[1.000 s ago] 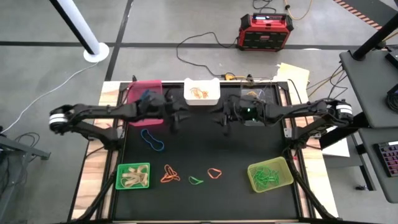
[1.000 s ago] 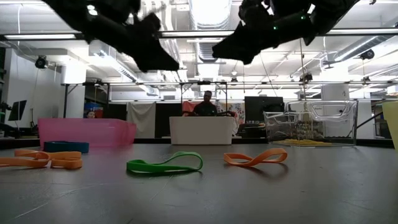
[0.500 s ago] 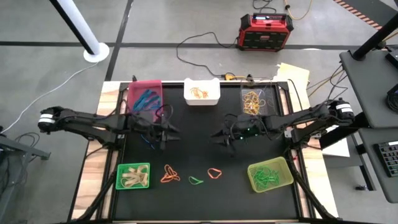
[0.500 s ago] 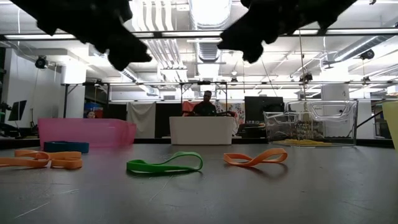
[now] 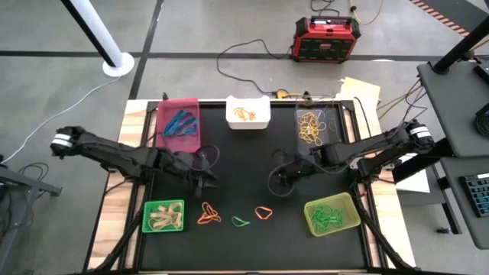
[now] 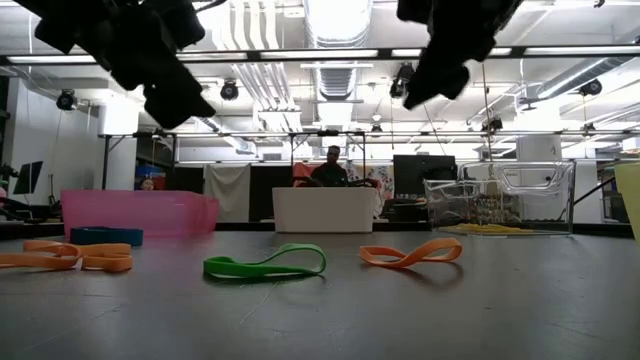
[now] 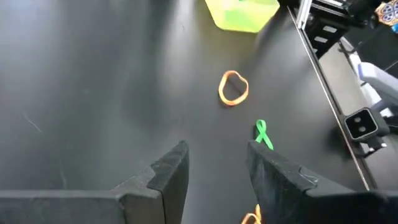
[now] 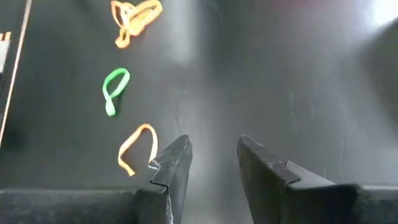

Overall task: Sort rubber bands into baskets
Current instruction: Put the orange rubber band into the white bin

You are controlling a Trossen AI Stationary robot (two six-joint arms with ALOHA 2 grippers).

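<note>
We found the left pincer (image 5: 205, 182) hanging over the black table (image 5: 244, 153), near its middle and toward the left, with its fingers (image 7: 171, 171) apart and nothing between them. The right pincer (image 5: 276, 183) hung over the table's middle toward the right, likewise parted and empty.

On the table in front of both pincers lay three loose rubber bands: a tangled orange band (image 5: 208, 213), a small green band (image 5: 241, 221) and an orange loop (image 5: 263, 212), each apart from the others. In the low view the green band (image 6: 265, 266) lay flat beside the orange loop (image 6: 411, 254).

Along the far edge stood the pink basket (image 5: 179, 122) holding blue bands, the white basket (image 5: 248, 113) holding orange ones, and the clear basket (image 5: 314, 126) holding yellow ones. At the near edge stood the bright green basket (image 5: 163, 216) on the left with tan bands, and the yellow-green basket (image 5: 331, 214) on the right with green bands.
</note>
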